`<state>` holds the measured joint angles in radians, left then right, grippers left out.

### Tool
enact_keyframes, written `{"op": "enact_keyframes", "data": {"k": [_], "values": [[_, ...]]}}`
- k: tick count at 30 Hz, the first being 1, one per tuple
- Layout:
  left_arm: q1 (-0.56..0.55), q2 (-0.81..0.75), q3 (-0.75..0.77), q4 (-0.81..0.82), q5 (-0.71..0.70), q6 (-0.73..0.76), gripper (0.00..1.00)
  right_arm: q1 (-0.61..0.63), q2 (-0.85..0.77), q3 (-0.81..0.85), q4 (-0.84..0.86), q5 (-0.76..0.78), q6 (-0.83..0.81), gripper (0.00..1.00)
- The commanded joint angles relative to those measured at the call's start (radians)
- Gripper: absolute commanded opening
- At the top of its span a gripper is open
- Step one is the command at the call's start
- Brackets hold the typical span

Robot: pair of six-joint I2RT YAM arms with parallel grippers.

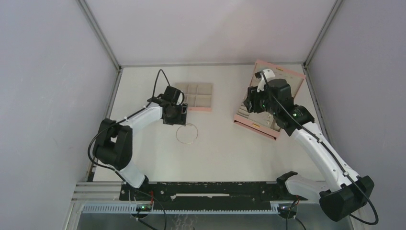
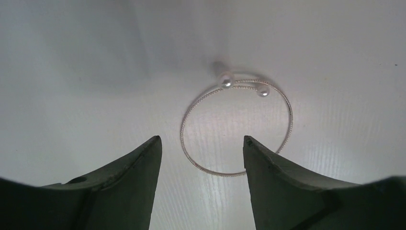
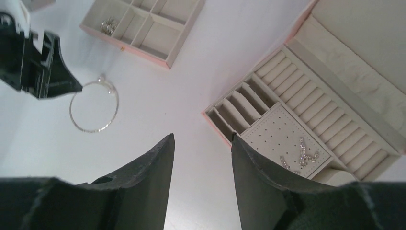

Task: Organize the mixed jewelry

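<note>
Left gripper (image 2: 201, 141): my jaws spread, empty, over near arc of thin silver pearl-tipped wire hoop (image 2: 182, 129), flat on table (image 2: 72, 72) near pink compartment tray (image 3: 124, 46). Right gripper (image 3: 202, 138) spread, empty too. Small silver cluster (image 3: 109, 25) sits in tray; hoop not yet stowed.

The hoop (image 2: 181, 130) is thin, finely textured silver metal with two glossy pearly beads (image 2: 226, 80); the table (image 2: 72, 96) is smooth matt white.
</note>
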<state>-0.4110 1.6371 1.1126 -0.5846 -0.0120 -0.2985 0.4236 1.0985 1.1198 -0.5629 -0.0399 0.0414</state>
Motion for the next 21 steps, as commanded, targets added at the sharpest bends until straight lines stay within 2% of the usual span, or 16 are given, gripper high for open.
{"op": "enact_keyframes", "data": {"k": [1, 7, 21], "values": [[-0.024, 0.014, 0.005, 0.055, -0.034, 0.037, 0.68, -0.01, -0.034, 0.003, 0.065, 0.068, 0.105, 0.56], [-0.037, 0.11, 0.092, 0.046, -0.032, 0.112, 0.67, -0.012, -0.049, -0.011, 0.063, 0.084, 0.102, 0.55], [-0.041, 0.26, 0.24, 0.014, 0.004, 0.156, 0.44, -0.036, -0.032, -0.011, 0.03, 0.089, 0.114, 0.55]]}}
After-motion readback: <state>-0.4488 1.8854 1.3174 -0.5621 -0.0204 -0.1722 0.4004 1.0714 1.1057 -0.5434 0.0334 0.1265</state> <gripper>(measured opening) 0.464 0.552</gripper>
